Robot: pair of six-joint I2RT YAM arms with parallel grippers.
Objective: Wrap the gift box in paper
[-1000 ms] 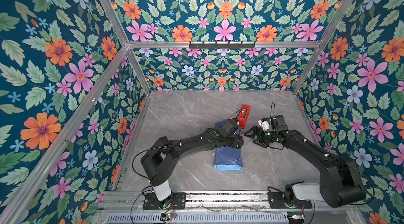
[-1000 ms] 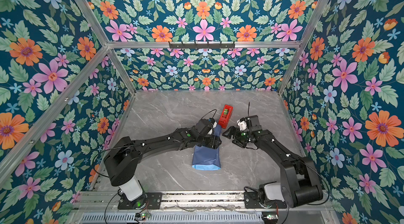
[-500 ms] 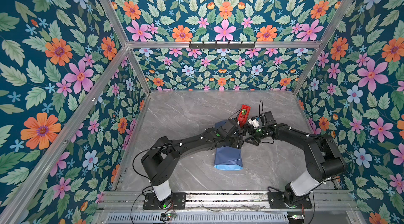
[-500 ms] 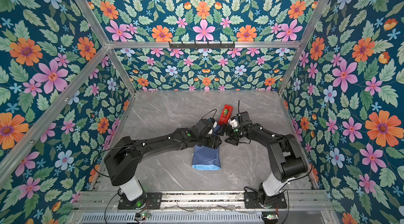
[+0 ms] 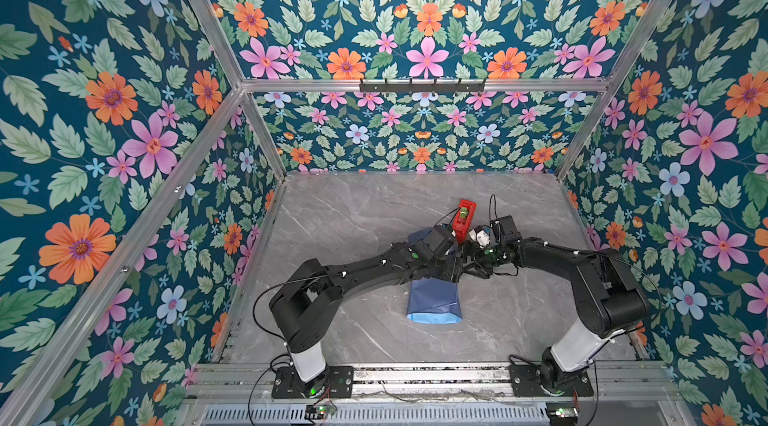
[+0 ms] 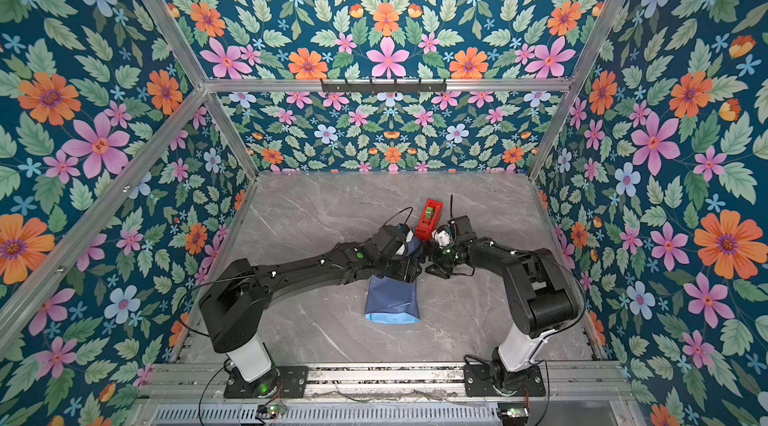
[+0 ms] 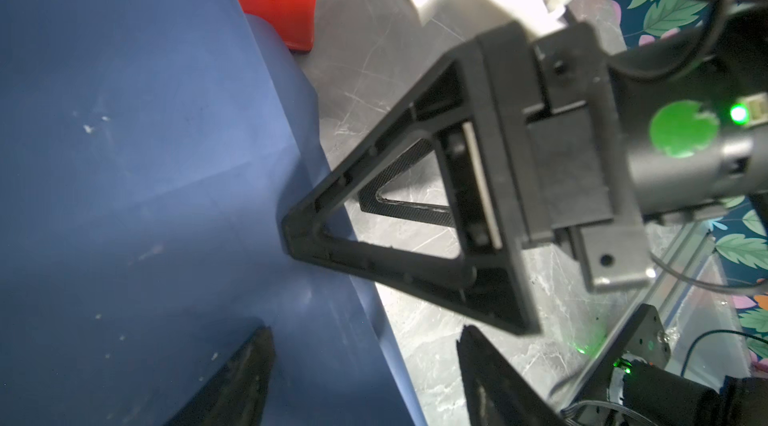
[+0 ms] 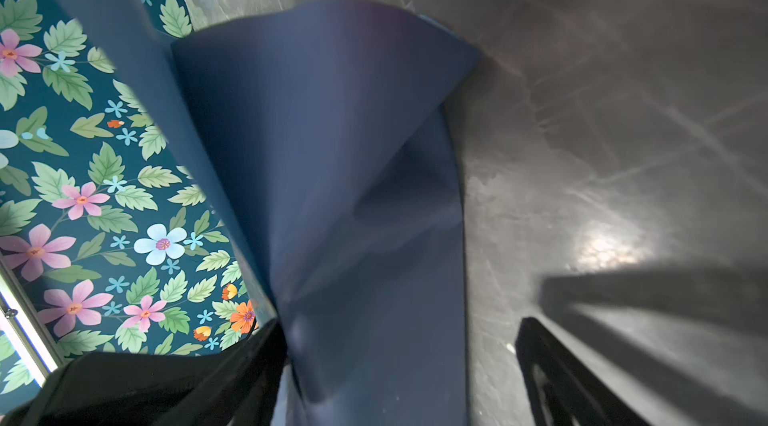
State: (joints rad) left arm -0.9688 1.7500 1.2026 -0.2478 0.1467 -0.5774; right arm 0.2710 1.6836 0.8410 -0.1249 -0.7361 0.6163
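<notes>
The gift box is hidden inside the paper [image 5: 434, 299], a slate-blue parcel laid flat on the worktop [image 5: 353, 212], reaching from under both sets of fingers toward the arms' bases. Its pale side is shown only at the end nearest the bases. The left fingers [image 7: 245, 378] are spread, one over the parcel and one past its edge, with nothing clenched. The right fingers [image 7: 297, 237] are likewise parted, with a loose flap standing up between them and one tip touching its side. The flap is best taken close to the crease and drawn snug while the parcel is pressed down. Counted: one sheet, one red tape dispenser [image 5: 464, 214] just beyond the fingers, two arms, no box seen.
</notes>
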